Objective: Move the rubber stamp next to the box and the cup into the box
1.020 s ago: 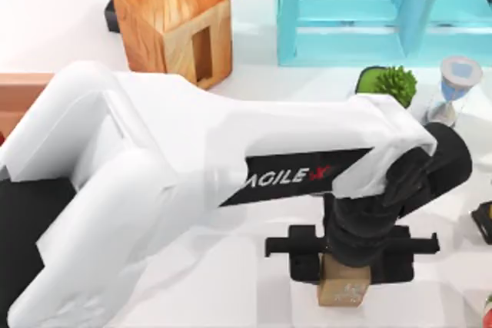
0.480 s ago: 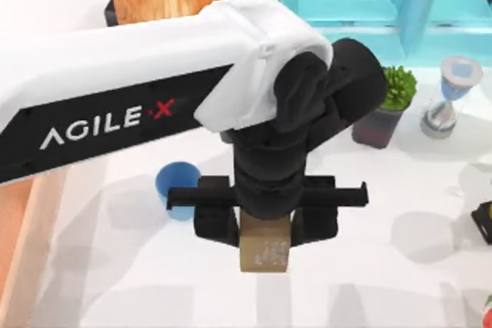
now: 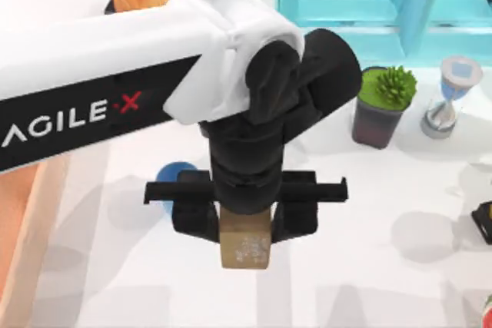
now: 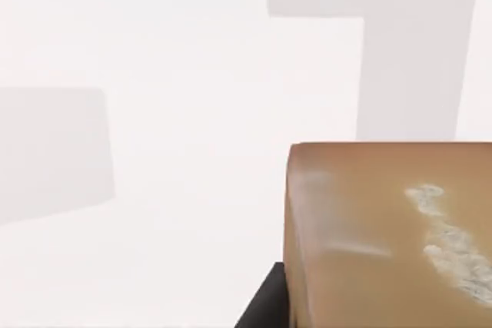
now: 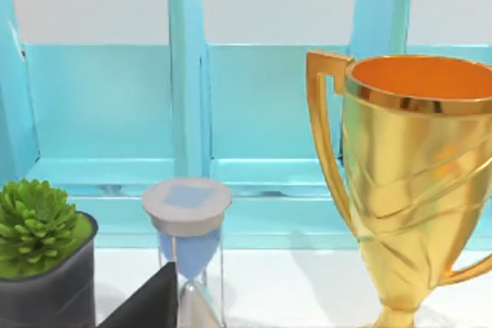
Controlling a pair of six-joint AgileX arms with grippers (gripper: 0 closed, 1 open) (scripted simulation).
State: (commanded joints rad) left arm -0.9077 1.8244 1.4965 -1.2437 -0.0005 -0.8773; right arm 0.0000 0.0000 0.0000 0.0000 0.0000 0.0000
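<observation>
The left gripper (image 3: 244, 224) hangs over the worktop (image 3: 369, 266), fingers pinching the stamp (image 3: 246, 246). The box (image 3: 31, 213) lies to the far left, so the carry runs leftward past the cup (image 3: 174, 176) just left of the gripper.

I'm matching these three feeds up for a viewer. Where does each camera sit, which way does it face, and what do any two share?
Top view: above the table, looking down; shows the left arm, its left gripper shut on the rubber stamp, beside the cup.
Left wrist view: on the left wrist, facing the white table; the stamp sits close.
Right wrist view: on the right wrist, facing the turquoise shelf, hourglass, plant, trophy.
Shared: stamp in top and left wrist views; plant and hourglass in top and right wrist views.
</observation>
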